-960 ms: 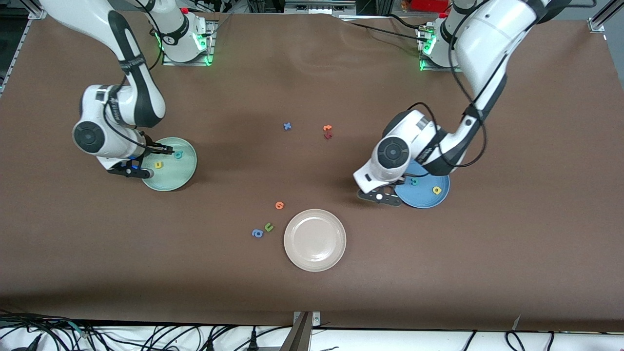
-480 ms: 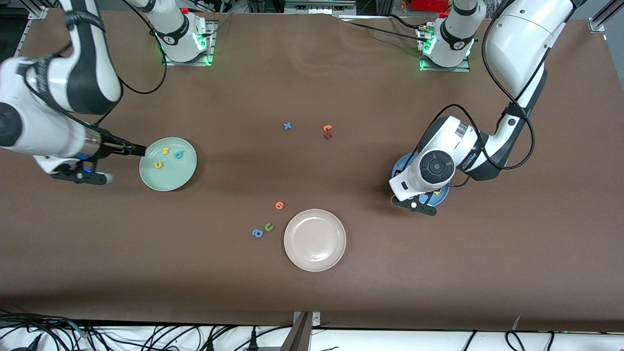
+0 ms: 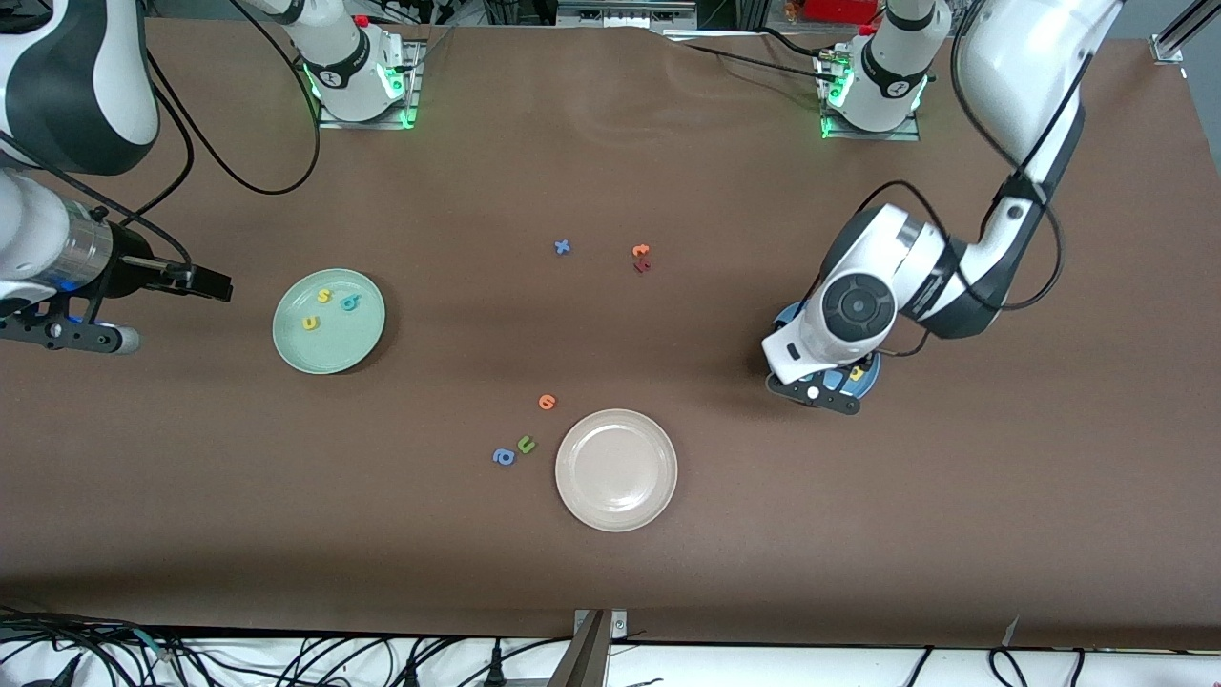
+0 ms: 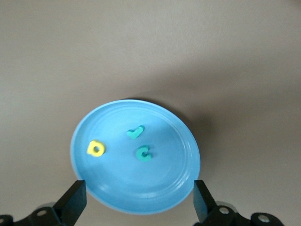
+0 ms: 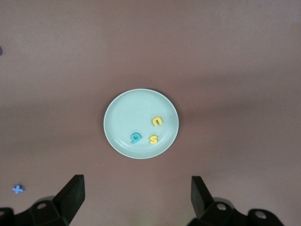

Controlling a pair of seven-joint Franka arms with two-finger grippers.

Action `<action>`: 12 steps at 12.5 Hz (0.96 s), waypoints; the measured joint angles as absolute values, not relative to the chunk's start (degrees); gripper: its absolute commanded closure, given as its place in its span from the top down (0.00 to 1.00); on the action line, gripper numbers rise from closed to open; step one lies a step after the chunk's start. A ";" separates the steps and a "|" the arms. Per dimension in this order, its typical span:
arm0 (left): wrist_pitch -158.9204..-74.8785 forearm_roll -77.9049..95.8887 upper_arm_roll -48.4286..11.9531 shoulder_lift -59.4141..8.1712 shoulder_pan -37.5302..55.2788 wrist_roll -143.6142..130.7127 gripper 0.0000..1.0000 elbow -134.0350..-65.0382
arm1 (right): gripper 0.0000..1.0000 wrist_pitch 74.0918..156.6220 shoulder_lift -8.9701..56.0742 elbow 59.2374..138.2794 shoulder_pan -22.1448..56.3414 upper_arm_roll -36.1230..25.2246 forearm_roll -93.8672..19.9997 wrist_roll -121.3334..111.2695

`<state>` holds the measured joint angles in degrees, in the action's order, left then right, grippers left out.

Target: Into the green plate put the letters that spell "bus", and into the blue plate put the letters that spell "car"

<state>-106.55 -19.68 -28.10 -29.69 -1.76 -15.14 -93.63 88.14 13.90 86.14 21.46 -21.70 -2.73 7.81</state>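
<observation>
My left claw (image 4: 136, 207) hung wide over the blue plate (image 4: 178, 141), which held c, a, r. My right claw (image 5: 136, 202) hung wide, empty, beside the green plate (image 3: 367, 329), holding b, u, s.

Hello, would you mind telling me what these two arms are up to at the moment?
They are sorting foam letters into plates. The green plate holds a teal b, yellow u and yellow s; the blue plate holds a teal c, teal r and yellow a. The left gripper hangs open over the blue plate; the right gripper is open beside the green plate. Neither holds anything.
</observation>
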 measured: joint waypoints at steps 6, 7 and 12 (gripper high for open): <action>-85.12 -13.14 -28.15 -20.44 -4.58 -11.90 1.00 -79.49 | 1.00 86.57 12.89 85.11 21.47 -21.85 -2.72 7.52; -84.13 -11.31 -27.40 -19.91 -5.36 -8.91 1.00 -77.73 | 1.00 86.47 12.50 85.10 21.47 -21.86 -2.72 7.45; -87.59 -2.83 -10.78 -9.27 -1.41 -2.43 1.00 -83.09 | 1.00 86.35 11.99 84.97 11.69 -10.81 -1.34 6.87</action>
